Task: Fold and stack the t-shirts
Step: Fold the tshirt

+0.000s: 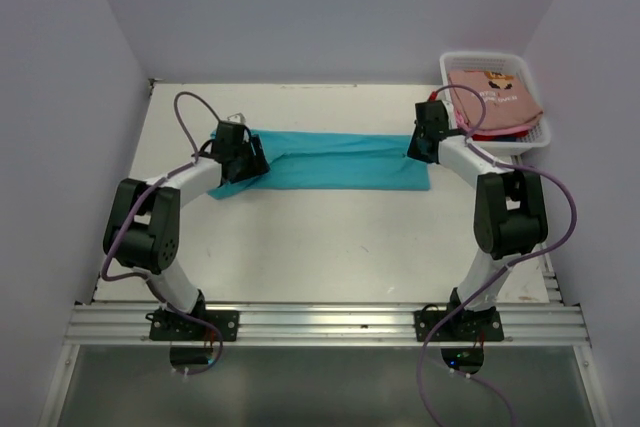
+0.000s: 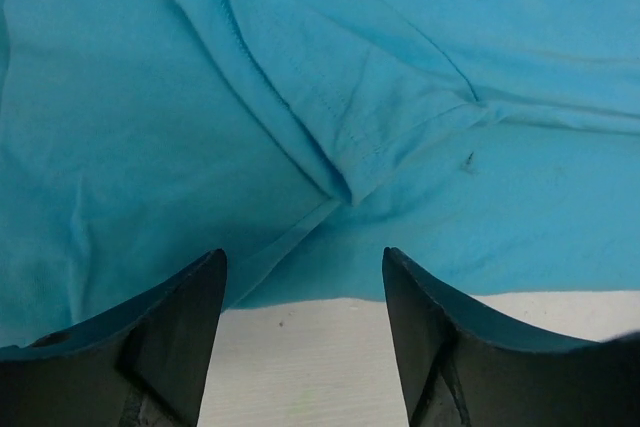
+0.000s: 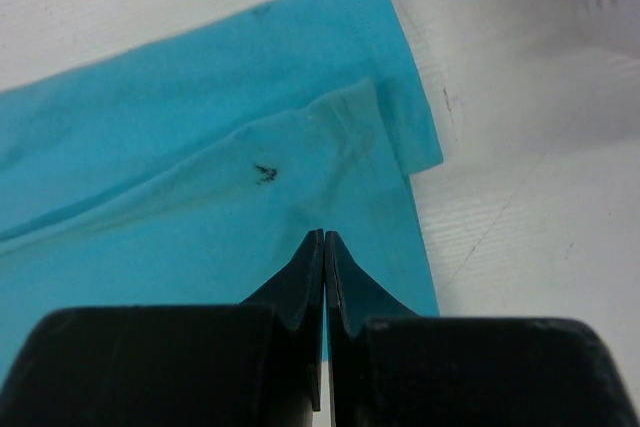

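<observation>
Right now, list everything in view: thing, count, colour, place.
teal shirt: one, plain teal, folded strip mid-table
pink shirt: one, pink with print, top of basket
other cloth: count unclear, red and blue, under the pink shirt
basket: one, white, far right corner
table: one, white, under everything
rail: one, silver, near edge
left arm, right arm: black and white, on the rail
left tool: open, over the teal shirt's left end
right tool: shut, at its right end

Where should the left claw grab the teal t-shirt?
Grip the near hem at the left end of the teal t-shirt, coming from the near side. It lies flat as a long strip, and that hem sits between the fingers of the open left claw, with bare table beneath.
</observation>
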Robot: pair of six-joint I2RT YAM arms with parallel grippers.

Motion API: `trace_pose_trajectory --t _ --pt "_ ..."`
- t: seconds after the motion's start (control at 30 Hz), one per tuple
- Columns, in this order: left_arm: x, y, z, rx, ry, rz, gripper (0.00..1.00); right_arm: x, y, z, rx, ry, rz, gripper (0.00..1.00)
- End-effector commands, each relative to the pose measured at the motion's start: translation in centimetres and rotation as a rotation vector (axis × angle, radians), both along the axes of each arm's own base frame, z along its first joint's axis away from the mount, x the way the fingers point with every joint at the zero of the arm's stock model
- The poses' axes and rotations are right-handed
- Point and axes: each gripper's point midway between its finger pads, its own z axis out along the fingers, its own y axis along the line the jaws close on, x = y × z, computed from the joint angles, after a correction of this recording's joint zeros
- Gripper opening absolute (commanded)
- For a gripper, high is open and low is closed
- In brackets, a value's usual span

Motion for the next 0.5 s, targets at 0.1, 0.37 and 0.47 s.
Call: trace_pose_trajectory --t 0.1,0.37,0.47 --pt "1.3 -0.8 0.4 -0.112 -0.045 0.083 0.70 -0.5 0.4 1.5 0.037 -0.039 0.000 0.00" --pt "2.7 -3.6 3.6 -0.321 -0.204 0.049 0.67 -0.8 0.3 1.1 0.030 -0.029 0.006 0.00" --pt "3.3 -3.9 2.9 -0.338 -0.167 0.052 0.66 -0.8 0.3 1.1 0.031 -0.027 0.007 0.00"
